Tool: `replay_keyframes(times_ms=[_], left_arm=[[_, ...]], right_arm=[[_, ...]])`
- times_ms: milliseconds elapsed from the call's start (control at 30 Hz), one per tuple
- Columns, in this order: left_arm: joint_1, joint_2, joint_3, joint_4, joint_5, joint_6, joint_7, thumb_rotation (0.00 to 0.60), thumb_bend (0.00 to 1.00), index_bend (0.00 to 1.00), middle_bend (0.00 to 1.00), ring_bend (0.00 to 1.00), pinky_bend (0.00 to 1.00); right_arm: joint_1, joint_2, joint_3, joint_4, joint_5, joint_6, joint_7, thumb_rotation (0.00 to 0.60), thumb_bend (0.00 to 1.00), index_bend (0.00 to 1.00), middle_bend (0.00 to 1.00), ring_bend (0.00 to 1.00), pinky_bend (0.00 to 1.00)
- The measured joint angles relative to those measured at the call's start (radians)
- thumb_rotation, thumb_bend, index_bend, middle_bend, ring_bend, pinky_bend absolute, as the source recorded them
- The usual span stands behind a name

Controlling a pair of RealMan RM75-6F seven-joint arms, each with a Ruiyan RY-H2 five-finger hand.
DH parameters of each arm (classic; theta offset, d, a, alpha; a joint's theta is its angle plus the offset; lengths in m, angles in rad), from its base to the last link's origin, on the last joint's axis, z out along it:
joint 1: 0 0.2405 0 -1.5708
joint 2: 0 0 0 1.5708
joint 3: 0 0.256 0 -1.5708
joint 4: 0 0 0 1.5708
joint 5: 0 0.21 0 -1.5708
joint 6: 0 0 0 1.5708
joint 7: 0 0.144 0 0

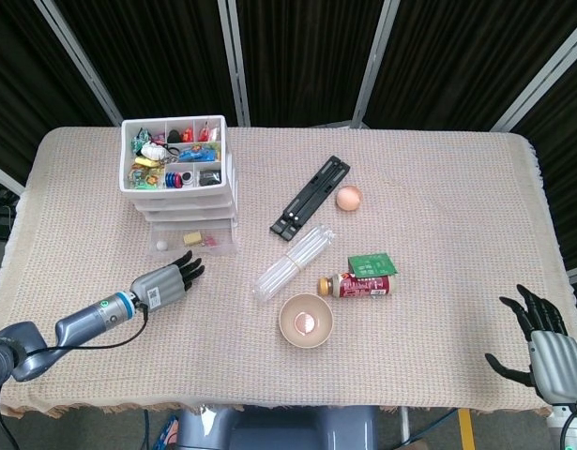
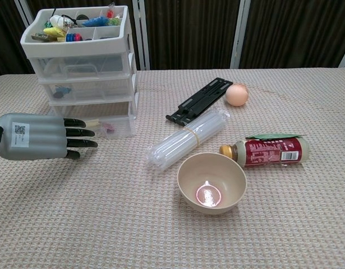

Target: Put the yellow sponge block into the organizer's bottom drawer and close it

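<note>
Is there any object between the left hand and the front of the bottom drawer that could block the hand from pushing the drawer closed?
Nothing visible stands in the way. The left hand has its fingertips right at the front of the partly open bottom drawer, with the yellow sponge block already inside. The bundle of clear tubes lies off to the side.

In the chest view the left robot hand (image 2: 40, 137) hides part of the bottom drawer (image 2: 113, 128), so the sponge (image 2: 92, 121) shows only as a sliver. The right robot hand (image 1: 546, 352) is cut off by the head view's lower edge. The top tray's (image 1: 174, 153) trinkets are too small to tell apart.
</note>
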Motion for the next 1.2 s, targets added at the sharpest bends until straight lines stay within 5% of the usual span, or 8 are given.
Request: replay_keyframes(times_ms=[1200], left_arm=[[0.021,-0.097,-0.087,0.202,-0.163,-0.064,0.010,0.600,0.96,0.23,0.04,0.00,0.10]], right_arm=[[-0.001,-0.002,0.008,0.001,0.006,0.004,0.020,0.600,0.10,0.17,0.00,0.00,0.00]])
